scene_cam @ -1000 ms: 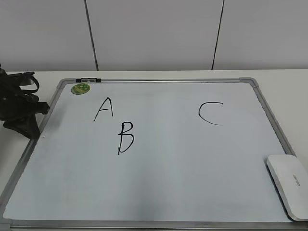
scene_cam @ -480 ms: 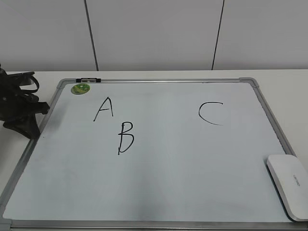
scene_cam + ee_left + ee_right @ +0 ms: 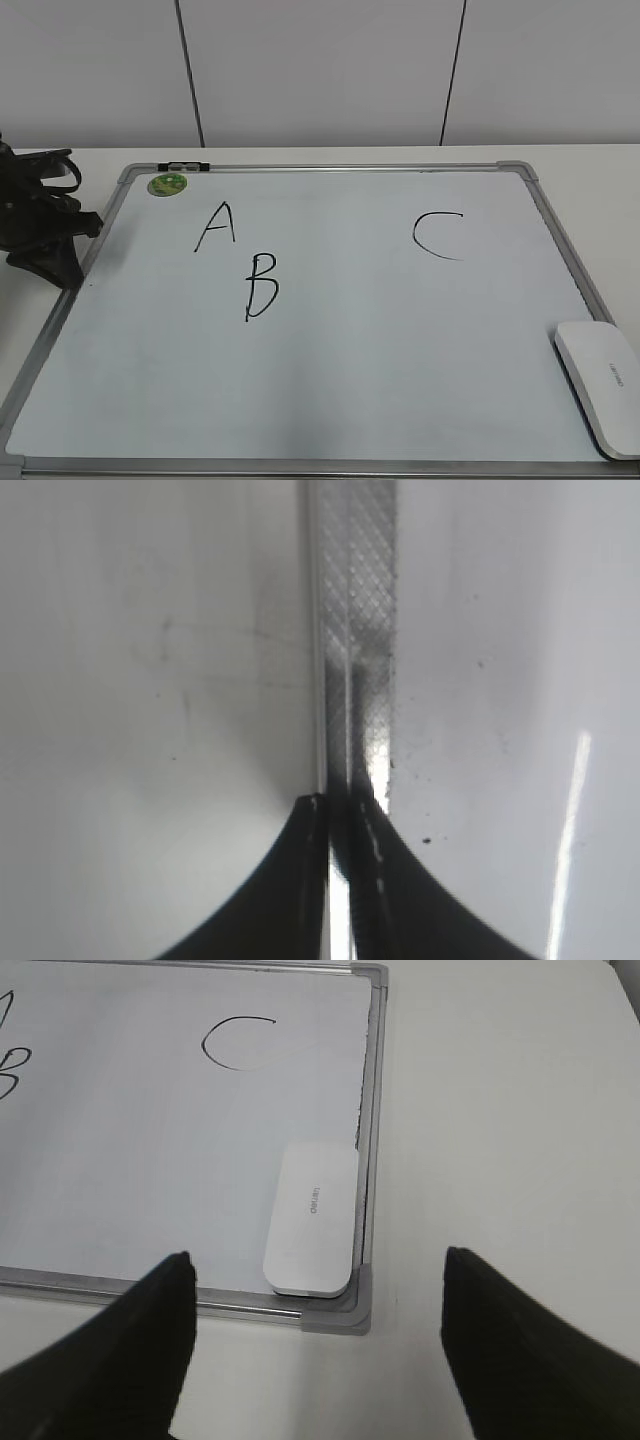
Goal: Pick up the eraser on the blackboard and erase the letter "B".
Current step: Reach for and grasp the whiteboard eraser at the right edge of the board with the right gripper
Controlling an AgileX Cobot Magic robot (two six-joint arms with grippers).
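1. The blackboard [image 3: 330,400] lies flat on the white table [image 3: 600,170] and serves as the landmark; its silver frame runs all round and its writing faces up, so the letters can be reached from above.
2. The eraser [image 3: 311,1218] lies on the blackboard's bottom right corner, its long side against the right frame rail and its short end near the corner cap; parked there it is clear of the writing, and it has not yet been picked up.
3. The letter "B" [image 3: 261,287] sits left of the blackboard's centre, just below and right of the letter "A" [image 3: 216,228]; the letter "C" [image 3: 438,236] stands well apart in the upper right; all three read whole, so no erasing is done.
4. The right gripper [image 3: 318,1360] hangs off the blackboard's lower right corner with its fingers spread wide and nothing between them; I judge this spread suits straddling the eraser.
5. The left gripper [image 3: 340,815] rests at the blackboard's left frame rail, fingertips pressed together over the rail, gripping nothing; it looks to be bracing the board.
6. A green sticker [image 3: 167,184] sits in the blackboard's upper left corner.
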